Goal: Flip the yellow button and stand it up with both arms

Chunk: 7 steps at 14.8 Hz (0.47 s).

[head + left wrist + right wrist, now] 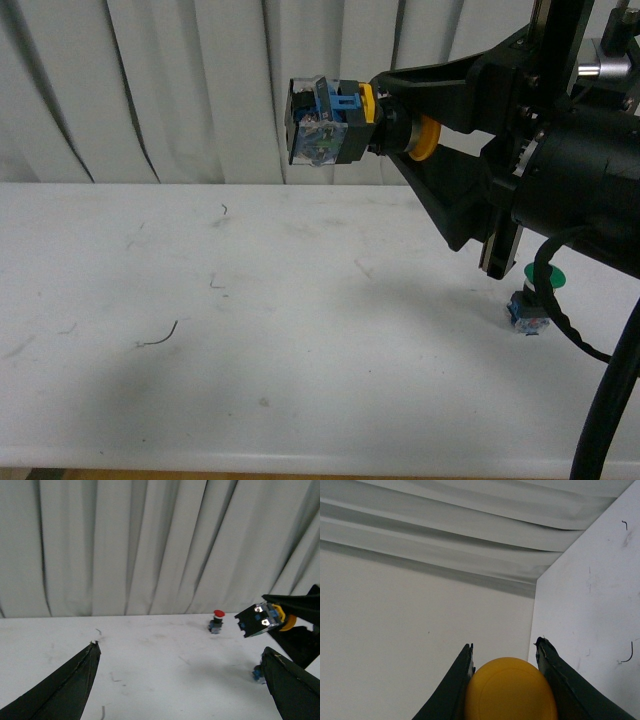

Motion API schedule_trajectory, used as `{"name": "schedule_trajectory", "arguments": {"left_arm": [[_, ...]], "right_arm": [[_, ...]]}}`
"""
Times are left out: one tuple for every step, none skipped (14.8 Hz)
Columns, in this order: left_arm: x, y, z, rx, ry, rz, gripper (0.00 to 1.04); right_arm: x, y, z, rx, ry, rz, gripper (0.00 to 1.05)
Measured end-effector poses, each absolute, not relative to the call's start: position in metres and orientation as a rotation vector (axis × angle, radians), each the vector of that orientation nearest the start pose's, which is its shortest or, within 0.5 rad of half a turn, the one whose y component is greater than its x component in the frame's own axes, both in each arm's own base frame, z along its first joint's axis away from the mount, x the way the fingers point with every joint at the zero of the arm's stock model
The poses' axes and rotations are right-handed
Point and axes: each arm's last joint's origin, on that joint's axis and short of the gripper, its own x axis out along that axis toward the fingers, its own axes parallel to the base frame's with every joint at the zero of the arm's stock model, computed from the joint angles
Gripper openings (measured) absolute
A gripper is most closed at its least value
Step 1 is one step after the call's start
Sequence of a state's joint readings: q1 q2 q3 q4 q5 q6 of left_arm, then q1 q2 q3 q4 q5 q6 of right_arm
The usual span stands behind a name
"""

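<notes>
My right gripper (385,118) is shut on the yellow button (335,122) and holds it in the air, well above the white table (250,330). The button lies sideways: its dark boxy base with blue bits points left and its yellow cap (428,137) sits between the fingers. In the right wrist view the cap (510,690) fills the gap of the gripper (505,650). My left gripper (180,648) is open and empty, high over the table; the held button (262,619) hangs beyond it, to the right. The left gripper is not in the front view.
A green-capped button (535,300) stands on the table under my right arm, partly behind a black cable (600,400). A red-capped button (217,621) stands near the table's back edge. A pleated white curtain (150,90) hangs behind the table.
</notes>
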State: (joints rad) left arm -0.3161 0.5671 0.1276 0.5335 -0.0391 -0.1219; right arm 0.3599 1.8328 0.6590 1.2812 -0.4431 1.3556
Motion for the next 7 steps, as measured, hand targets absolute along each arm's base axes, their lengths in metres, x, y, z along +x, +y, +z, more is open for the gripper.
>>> {"name": "schedule_trajectory", "arguments": {"left_arm": [[0.126, -0.040, 0.205, -0.088, -0.087, -0.241, 0.98], [0.119, -0.037, 0.204, -0.057, -0.059, -0.153, 0.93], [0.112, -0.030, 0.198, -0.024, -0.009, -0.045, 0.78], [0.110, -0.023, 0.194, -0.018, 0.001, 0.000, 0.67], [0.110, -0.019, 0.190, -0.018, 0.001, 0.013, 0.55], [0.109, -0.017, 0.187, -0.017, 0.003, 0.004, 0.44], [0.107, -0.014, 0.184, -0.015, 0.013, 0.000, 0.31]], "right_arm": [[0.306, 0.129, 0.166, 1.267, 0.446, 0.749, 0.35], [0.306, 0.129, 0.166, 1.265, 0.445, 0.749, 0.35], [0.306, 0.130, 0.166, 1.258, 0.445, 0.754, 0.35], [0.305, 0.131, 0.167, 1.253, 0.443, 0.761, 0.35], [0.305, 0.131, 0.167, 1.249, 0.444, 0.764, 0.35], [0.304, 0.132, 0.167, 1.248, 0.446, 0.768, 0.35], [0.304, 0.133, 0.167, 1.245, 0.446, 0.769, 0.35]]}}
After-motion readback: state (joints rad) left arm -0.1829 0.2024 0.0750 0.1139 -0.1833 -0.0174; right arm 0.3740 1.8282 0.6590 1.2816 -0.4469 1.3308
